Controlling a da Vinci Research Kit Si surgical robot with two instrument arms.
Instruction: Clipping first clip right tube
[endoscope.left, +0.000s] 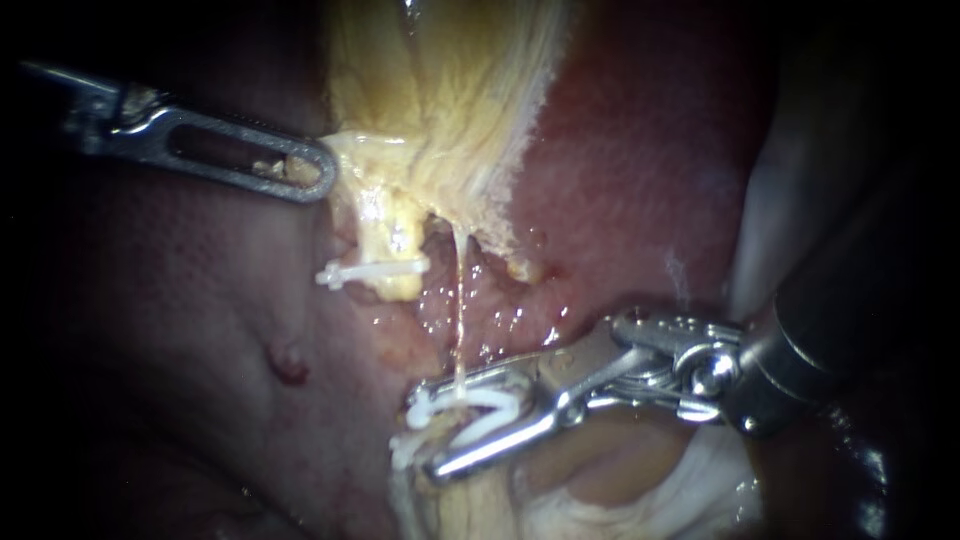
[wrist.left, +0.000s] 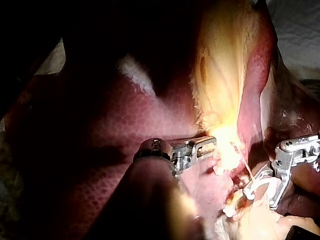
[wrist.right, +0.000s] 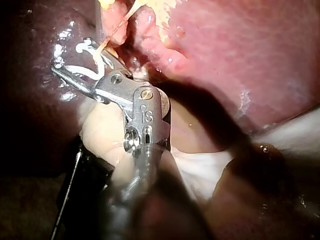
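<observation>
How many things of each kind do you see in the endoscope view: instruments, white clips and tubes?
Instruments: 2, the left instrument and the right instrument.
White clips: 3, the two closed clips on the left tube and the open clip held in the right instrument.
Tubes: 2, the left tube and the right tube.
Total: 7.

Endoscope: close over the tissue, facing the liver (endoscope.left: 640, 150).
Left wrist: behind the left instrument (wrist.left: 212, 144), looking along its shaft toward the tissue — close.
Right wrist: behind the right instrument (wrist.right: 75, 57), looking along its shaft — very close.
Shared: the white clip (endoscope.left: 465, 410) shows in all three views.
</observation>
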